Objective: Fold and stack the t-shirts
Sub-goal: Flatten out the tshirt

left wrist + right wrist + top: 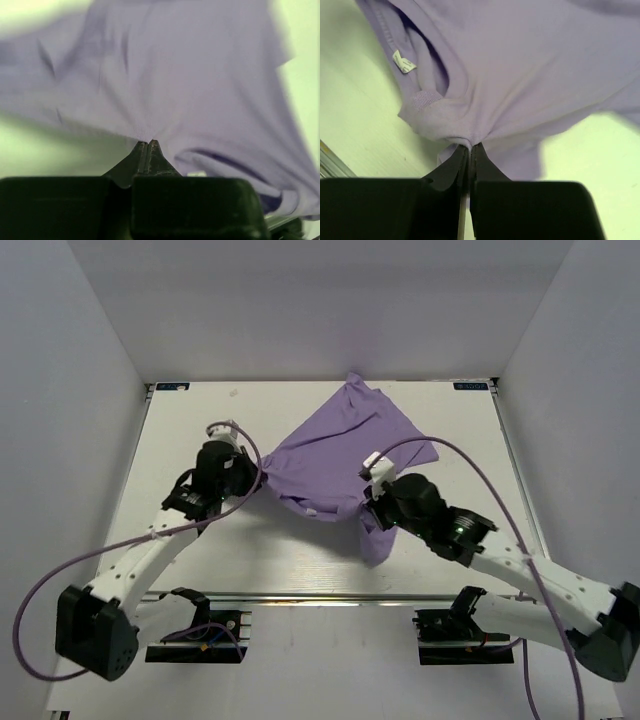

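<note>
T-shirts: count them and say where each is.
1. The t-shirt is pinched by the left gripper and right gripper, over the table. Another could hide beneath it.

- I am looking into a robotics lab test cell, not a home or a shop.
- The white table [200, 570] is boxed in by plain pale walls [70, 360] on three sides.
- The left arm [150, 555] and right arm [550, 580] sit mounted by a metal rail [330, 594] at the near edge.
- Loose purple cables [22, 640] loop from the arms.
- The one household thing I see is a lavender t-shirt [330, 455].
</note>
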You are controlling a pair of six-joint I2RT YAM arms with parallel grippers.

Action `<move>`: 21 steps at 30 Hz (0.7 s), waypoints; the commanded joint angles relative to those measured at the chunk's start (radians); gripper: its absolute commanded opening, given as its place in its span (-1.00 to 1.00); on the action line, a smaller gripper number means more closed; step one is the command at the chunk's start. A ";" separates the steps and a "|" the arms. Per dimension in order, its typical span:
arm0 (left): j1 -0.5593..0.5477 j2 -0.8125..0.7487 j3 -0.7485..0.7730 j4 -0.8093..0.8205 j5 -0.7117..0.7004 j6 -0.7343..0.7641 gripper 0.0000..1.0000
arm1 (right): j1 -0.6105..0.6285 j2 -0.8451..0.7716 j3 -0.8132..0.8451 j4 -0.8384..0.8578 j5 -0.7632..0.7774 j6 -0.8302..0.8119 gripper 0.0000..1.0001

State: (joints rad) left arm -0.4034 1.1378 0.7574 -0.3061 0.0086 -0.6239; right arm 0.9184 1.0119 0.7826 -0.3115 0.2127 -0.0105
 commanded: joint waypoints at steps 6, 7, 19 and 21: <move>-0.006 -0.199 0.290 0.010 -0.162 0.105 -1.00 | 0.003 -0.225 0.185 0.135 0.028 -0.252 -1.00; -0.006 -0.210 0.310 0.022 -0.182 0.118 -1.00 | 0.000 -0.226 0.208 0.112 0.022 -0.314 -1.00; -0.006 -0.271 0.638 0.096 -0.225 0.373 -1.00 | 0.000 -0.086 0.898 -0.220 -0.355 -0.595 -1.00; -0.006 -0.299 0.671 0.105 -0.207 0.404 -1.00 | 0.000 -0.084 0.973 -0.239 -0.424 -0.626 -1.00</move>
State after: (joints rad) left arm -0.4088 0.8818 1.3659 -0.2283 -0.1848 -0.3195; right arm 0.9184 0.9321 1.6440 -0.4862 -0.0731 -0.5396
